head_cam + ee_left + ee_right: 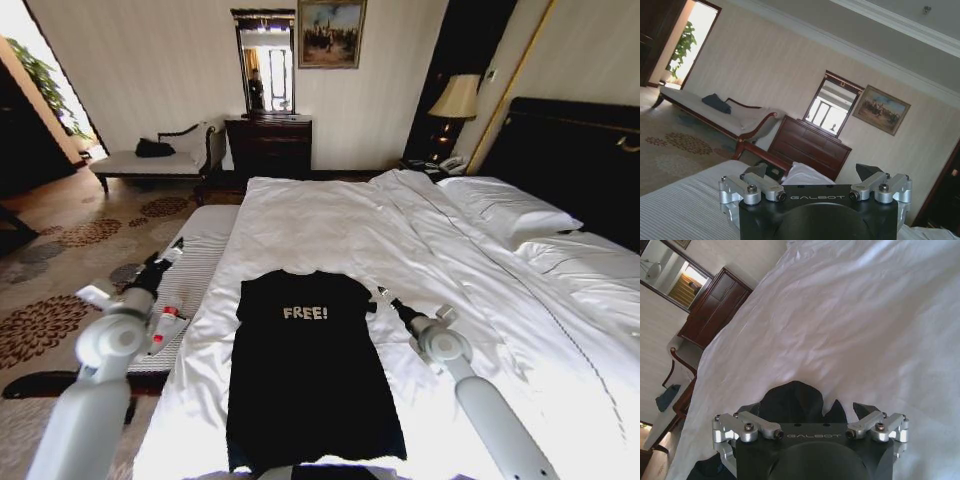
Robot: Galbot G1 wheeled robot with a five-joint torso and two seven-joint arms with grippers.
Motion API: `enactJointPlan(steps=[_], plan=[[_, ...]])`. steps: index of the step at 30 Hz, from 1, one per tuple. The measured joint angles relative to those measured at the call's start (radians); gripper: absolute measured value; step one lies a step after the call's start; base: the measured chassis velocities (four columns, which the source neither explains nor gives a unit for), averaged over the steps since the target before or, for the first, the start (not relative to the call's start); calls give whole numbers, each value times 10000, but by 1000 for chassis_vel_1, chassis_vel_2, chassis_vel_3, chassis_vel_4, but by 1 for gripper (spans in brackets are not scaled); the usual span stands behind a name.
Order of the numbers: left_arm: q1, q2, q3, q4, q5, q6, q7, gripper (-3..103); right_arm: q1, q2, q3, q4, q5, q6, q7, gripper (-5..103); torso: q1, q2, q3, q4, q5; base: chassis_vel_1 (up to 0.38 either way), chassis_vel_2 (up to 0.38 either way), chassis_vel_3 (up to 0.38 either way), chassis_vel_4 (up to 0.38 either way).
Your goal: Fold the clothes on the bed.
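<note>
Black cotton on white bedding, that's your picture right now: the T-shirt lies flat on the near part of the bed, chest up, "FREE!" lettering readable, collar pointing toward the far end and hem toward you. Starting on your left, the left tool hangs out past the bed's edge, over the striped bench alongside, well apart from the shirt; in the left wrist view its fingers stand spread with nothing between them. So you've got ground to cover there: bring that arm in over the duvet and line it up on the left sleeve before you commit to anything. Across the middle, the shirt looks fairly smooth, sleeves tucked close to the body, which should make for a tidy fold if you keep it from dragging on that slippery cover. Now the right side: the right tool sits just beside the right shoulder and sleeve, and the right wrist view shows its fingers spread wide with dark fabric directly beneath them, not yet pinched as far as I can judge. My call is you're at the grasp stage, early in the task. Come down gently, catch only the shirt layer and not the duvet, take a matching grip on the left, and lift both sides evenly so the fold line stays straight.
</note>
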State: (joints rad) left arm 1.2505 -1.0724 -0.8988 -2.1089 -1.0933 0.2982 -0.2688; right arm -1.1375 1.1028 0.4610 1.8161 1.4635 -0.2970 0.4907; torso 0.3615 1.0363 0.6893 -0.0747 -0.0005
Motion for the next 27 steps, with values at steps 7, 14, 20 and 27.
enactJointPlan(steps=[7, 14, 20, 27], plan=[[743, -285, -515, -744, -237, 18, -105, 100, 45, 665, -13, -296, -600, 83, -443, 100, 0, 0, 0, -8, -1, 0, 0, 0, 0], [376, -80, -805, -1197, -1175, -99, 533, 100, 285, 864, -233, -1094, -1227, 349, -932, 100, 1, -1, 1, -10, -1, 0, 0, 0, 0], [352, -189, -858, -1490, -1326, -95, 900, 100, 521, 883, -238, -1583, -1239, 486, -1174, 88, 1, -2, 1, -10, 2, 0, 0, 0, 0], [296, -222, -818, -320, -721, -135, 796, 100, 546, 1005, -85, -1788, -1311, 691, -1395, 82, 0, -1, 1, -4, -2, 0, 0, 0, 0]])
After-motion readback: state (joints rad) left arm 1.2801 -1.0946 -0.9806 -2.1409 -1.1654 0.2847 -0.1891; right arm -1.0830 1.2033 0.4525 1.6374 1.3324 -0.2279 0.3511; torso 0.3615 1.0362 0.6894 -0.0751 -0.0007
